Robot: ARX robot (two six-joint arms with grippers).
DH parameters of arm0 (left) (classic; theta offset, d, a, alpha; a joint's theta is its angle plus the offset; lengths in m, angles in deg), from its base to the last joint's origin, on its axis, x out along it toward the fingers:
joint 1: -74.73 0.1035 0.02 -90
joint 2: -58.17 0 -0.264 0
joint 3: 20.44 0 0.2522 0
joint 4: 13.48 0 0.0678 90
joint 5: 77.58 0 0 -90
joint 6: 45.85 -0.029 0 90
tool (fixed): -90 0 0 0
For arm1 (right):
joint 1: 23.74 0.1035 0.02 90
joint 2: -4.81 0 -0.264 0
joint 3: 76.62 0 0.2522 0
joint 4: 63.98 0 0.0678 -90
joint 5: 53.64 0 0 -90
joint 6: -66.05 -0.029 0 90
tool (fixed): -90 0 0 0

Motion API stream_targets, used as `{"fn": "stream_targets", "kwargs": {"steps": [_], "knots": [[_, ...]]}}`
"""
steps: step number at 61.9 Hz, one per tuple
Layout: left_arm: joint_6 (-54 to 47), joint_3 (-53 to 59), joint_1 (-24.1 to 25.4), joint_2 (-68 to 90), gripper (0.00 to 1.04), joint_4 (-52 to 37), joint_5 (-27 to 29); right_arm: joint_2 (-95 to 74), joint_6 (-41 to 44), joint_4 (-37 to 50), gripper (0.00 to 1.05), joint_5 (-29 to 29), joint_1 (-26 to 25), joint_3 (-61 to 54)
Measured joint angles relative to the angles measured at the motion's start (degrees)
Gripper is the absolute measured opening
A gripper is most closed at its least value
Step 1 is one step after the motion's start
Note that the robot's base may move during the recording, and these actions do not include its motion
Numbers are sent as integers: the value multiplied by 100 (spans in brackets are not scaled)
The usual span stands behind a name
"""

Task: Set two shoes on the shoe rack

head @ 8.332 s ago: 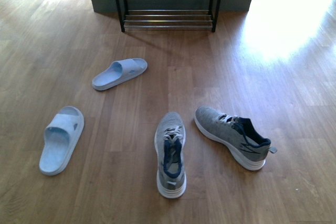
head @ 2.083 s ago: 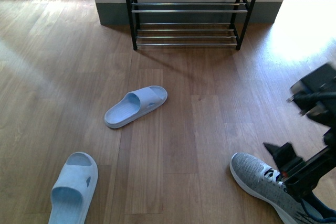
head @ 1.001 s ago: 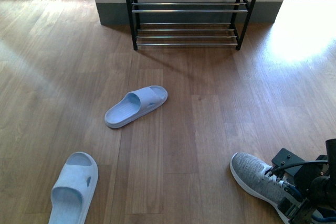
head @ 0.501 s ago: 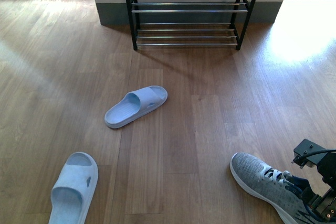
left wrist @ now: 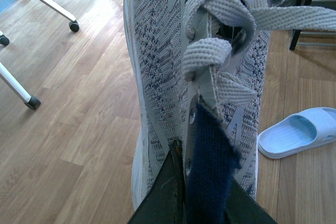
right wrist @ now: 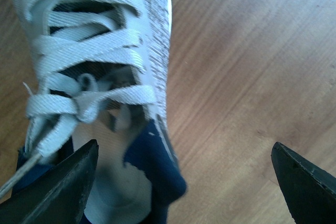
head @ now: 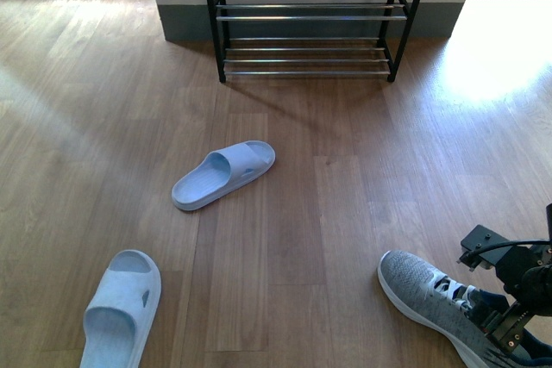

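the left gripper is pressed together on the navy tongue of the held sneaker, with one dark finger on each side of the tongue. the grey knit upper and its laces stretch away from the gripper, toe farthest. i cannot tell whether that shoe's sole touches the wooden floor, and the front view does not show it. past the held sneaker, off to one side of the gripper, stand thin castered legs

the right gripper is spread wide, clasping nothing, and hangs over the heel end of the floor sneaker. that shoe's laces and navy collar lie close by one finger, while the other finger is over bare boards, so the shoe sits off-centre between the jaws. whether either finger touches it is unclear. the floor sneaker rests on its sole, toe pointing away from the gripper

well ahead of the right gripper stands the shoe rack. between rack and gripper, off to the gripper's left, lies a pale blue slide. the second slide lies farther left still, about level with the gripper
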Motion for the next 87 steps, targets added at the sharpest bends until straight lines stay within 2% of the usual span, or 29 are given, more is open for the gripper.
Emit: {"fn": "stream_targets", "kwargs": {"steps": [5, 16, 28, 39, 49, 60, 74, 79, 87], "knots": [[0, 0, 0, 0, 2, 0, 2, -212, -225, 168, 95, 79, 149, 164], [0, 0, 0, 0, 2, 0, 2, -442, -356, 393, 70, -33, 203, 372], [2, 0, -2, 0, 2, 0, 0, -632, -332, 450, 28, -109, 216, 437], [0, 0, 0, 0, 2, 0, 0, -649, -304, 557, 2, -96, 227, 361], [0, 0, 0, 0, 2, 0, 0, -511, -289, 811, 1, -2, 225, 33], [0, 0, 0, 0, 2, 0, 0, 485, -413, 1399, 1, 197, 175, -1099], [0, 0, -2, 0, 2, 0, 0, 2800, -627, 1593, 1, 695, 133, -2562], [2, 0, 0, 0, 2, 0, 2, 4205, -737, 1375, 1, 887, 120, -3244], [0, 0, 0, 0, 2, -2, 2, 6913, -964, 527, 1, 1185, 98, -4170]]}}
